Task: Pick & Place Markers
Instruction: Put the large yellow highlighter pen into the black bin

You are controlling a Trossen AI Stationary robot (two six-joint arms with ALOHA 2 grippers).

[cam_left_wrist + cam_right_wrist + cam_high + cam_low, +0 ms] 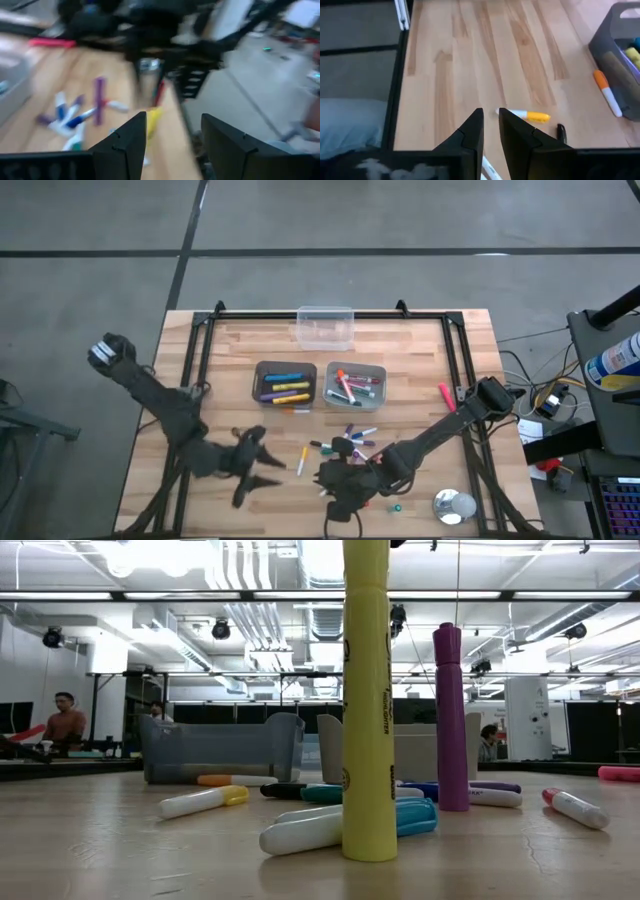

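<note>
Loose markers [350,442] lie on the wooden table in front of two grey bins [285,383] [355,383] that hold more markers. In the low view a yellow marker [368,700] and a purple one [450,720] stand upright on their ends among lying ones [340,820]. My right gripper [491,116] hangs above the table near the front middle, pointing toward the left edge. Its fingers are open by a narrow gap with nothing between the tips. A white marker with a yellow cap [525,115] lies just beyond them. My left gripper [262,470] is open at front left, clear of everything.
A clear tub [324,327] stands at the far edge behind the bins. A red marker [445,395] lies at the right, an orange-capped one [607,92] beside the left bin. A silver tape roll [455,505] sits at the front right. The yellow-capped marker lies between the two grippers.
</note>
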